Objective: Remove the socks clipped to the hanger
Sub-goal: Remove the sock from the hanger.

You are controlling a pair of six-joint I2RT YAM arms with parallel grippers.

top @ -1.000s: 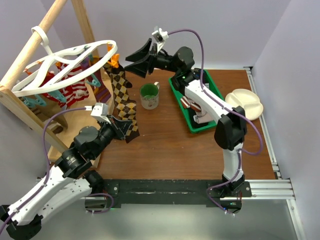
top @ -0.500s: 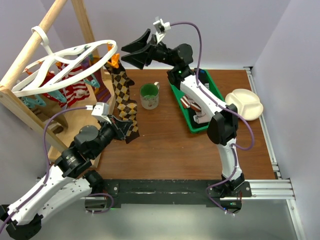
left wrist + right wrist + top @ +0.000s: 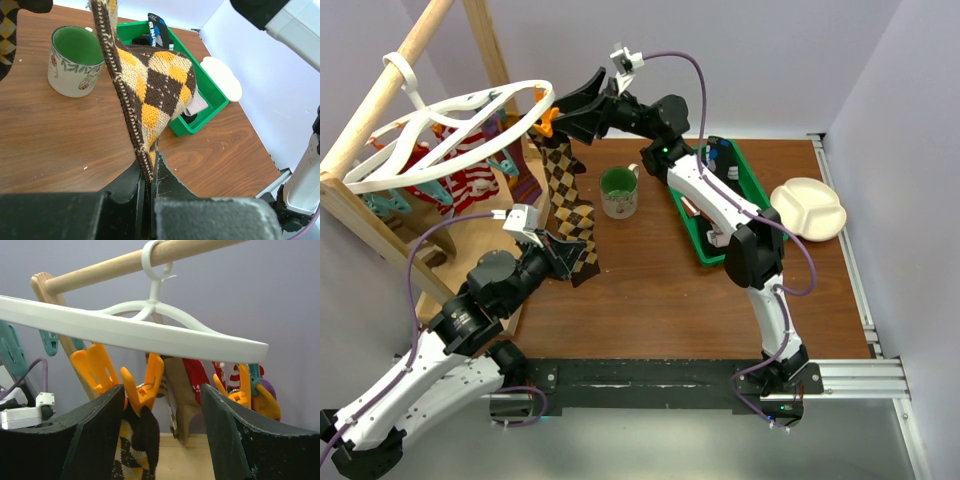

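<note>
While the brown-and-yellow argyle sock (image 3: 568,200) hangs from the right end of the large white plastic oval hanger (image 3: 150,335), we find both arms at it. Its cuff is pinned by an orange plastic clip (image 3: 145,385) dangling under the hanger's rim. Its foot reaches down below the hanger to the left pincer (image 3: 150,172), which is clamped tight on the sock's knitted edge.

The right pincer (image 3: 161,390) sits just under the hanger's rim with its black fingers partly spread, one on each side of that orange clip. It grips nothing, and we cannot tell whether a finger touches the clip.

Under the hanger's left part, a red-and-white striped sock (image 3: 470,180) hangs among other socks. The hanger's hook loops over a round wooden pole (image 3: 110,265).

On the brown wooden desk (image 3: 650,290), to the right of the hanger, stands a white flowered mug with a green inside (image 3: 618,192). Farther right of the hanger sits a green plastic tray (image 3: 192,127).
</note>
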